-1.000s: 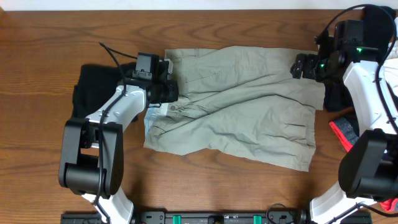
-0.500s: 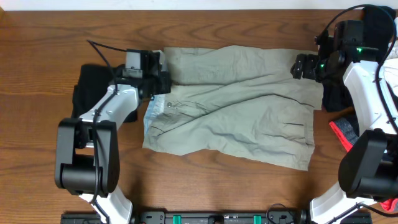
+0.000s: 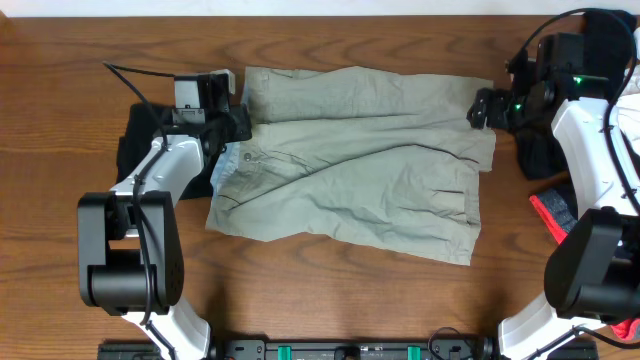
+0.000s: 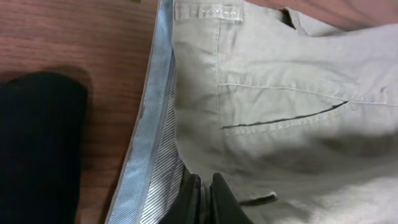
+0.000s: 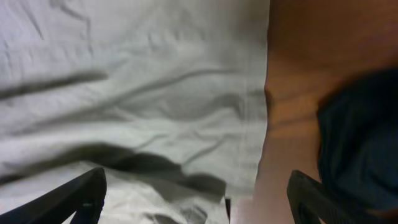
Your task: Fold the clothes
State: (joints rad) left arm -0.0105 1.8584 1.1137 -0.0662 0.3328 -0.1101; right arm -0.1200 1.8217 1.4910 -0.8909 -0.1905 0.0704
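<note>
The pale khaki-green shorts (image 3: 350,160) lie spread flat across the middle of the table, waistband to the left. My left gripper (image 3: 238,122) is shut on the waistband near its upper left corner. In the left wrist view the fingers (image 4: 219,198) pinch the cloth beside the striped blue-grey inner waistband lining (image 4: 152,155), with a back pocket slit (image 4: 280,118) ahead. My right gripper (image 3: 482,107) is open above the shorts' right leg hem. In the right wrist view (image 5: 199,199) its fingers stand wide apart over the hem edge (image 5: 255,124).
A black garment (image 3: 150,150) lies left of the shorts, also in the left wrist view (image 4: 37,143). Another black garment (image 3: 540,155) lies at the right, seen in the right wrist view (image 5: 360,143). A coral-pink item (image 3: 555,215) and a white one (image 3: 630,100) sit at the far right.
My left gripper has moved left and back, pulling the waistband with it. The whole shorts have slid left, away from the right black garment. The right arm has not moved.
</note>
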